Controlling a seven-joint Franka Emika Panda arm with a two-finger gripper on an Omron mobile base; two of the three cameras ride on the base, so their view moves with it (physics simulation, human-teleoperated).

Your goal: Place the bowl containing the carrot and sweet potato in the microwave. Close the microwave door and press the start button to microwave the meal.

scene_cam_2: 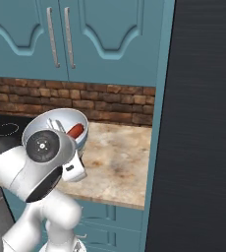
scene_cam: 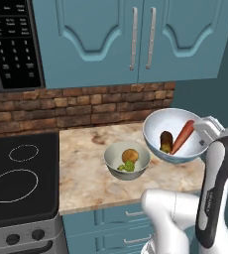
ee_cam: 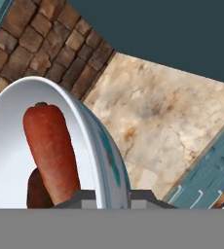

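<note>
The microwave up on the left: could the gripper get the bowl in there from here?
Probably not yet. The gripper holds the bowl far right of the microwave, whose cavity isn't visible.

Marbled beige countertop (scene_cam: pixel 86 183), centre of the left base frame, beside a black stovetop (scene_cam: pixel 17 183) at lower left. A plain grey-white bowl (scene_cam: pixel 127 161) rests directly on it, just right of centre.

The microwave (scene_cam: pixel 12 44) is cut off at the left edge; the sweet potato (ee_cam: pixel 36 192) is half hidden behind the carrot (ee_cam: pixel 50 151), just above the fingertips.
</note>
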